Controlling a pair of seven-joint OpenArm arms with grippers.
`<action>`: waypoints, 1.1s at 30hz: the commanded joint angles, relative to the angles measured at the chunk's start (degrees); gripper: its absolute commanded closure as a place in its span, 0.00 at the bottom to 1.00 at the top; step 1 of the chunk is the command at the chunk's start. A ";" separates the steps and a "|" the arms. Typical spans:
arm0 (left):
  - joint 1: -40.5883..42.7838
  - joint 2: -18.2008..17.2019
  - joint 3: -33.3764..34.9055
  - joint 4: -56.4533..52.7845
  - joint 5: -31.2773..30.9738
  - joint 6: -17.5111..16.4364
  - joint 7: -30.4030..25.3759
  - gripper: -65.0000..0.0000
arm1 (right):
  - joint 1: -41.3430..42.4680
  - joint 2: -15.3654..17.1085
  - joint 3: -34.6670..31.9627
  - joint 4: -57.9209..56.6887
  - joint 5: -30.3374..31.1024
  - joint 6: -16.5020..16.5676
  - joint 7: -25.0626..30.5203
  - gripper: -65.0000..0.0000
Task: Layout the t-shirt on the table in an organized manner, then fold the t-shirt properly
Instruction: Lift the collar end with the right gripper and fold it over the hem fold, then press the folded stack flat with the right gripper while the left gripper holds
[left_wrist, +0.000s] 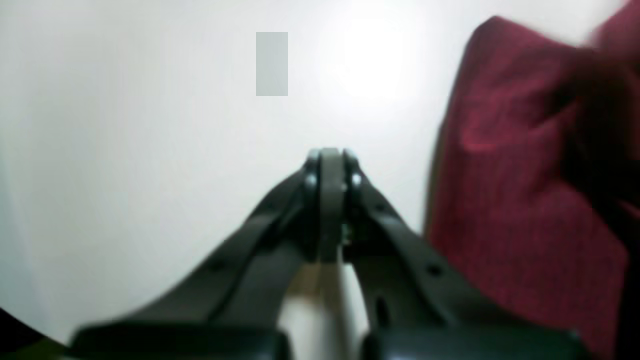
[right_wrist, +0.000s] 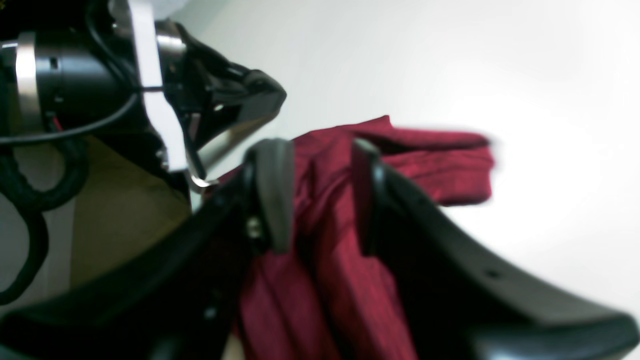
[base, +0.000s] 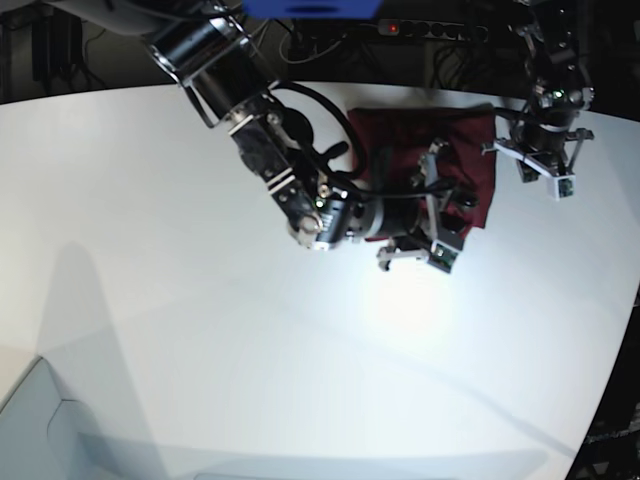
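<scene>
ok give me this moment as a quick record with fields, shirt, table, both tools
t-shirt: maroon, bunched in a compact heap at the table's far side
table: white, curved edge
left tool: shut, holding nothing, over bare table beside the shirt
right tool: jaws apart, shirt fabric between them; grip unclear
fold: not neatly laid out yet

One maroon t-shirt (base: 420, 150) lies on one white table (base: 200, 320). Two robot arms reach over it, each carrying one gripper: the left gripper (left_wrist: 330, 160) and the right gripper (right_wrist: 315, 195).
</scene>
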 joint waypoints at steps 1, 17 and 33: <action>-0.32 -0.69 -0.12 0.80 -0.30 0.07 -1.17 1.00 | 1.35 -0.92 0.05 2.76 3.29 0.21 2.11 0.61; -0.41 -1.04 -0.29 0.80 -0.30 -0.01 -1.17 1.00 | -11.48 7.24 7.96 19.20 4.17 0.21 1.41 0.60; -0.41 -1.04 -0.56 1.59 -0.30 -0.01 -1.17 1.00 | -15.79 8.21 13.94 14.19 4.17 0.21 1.94 0.52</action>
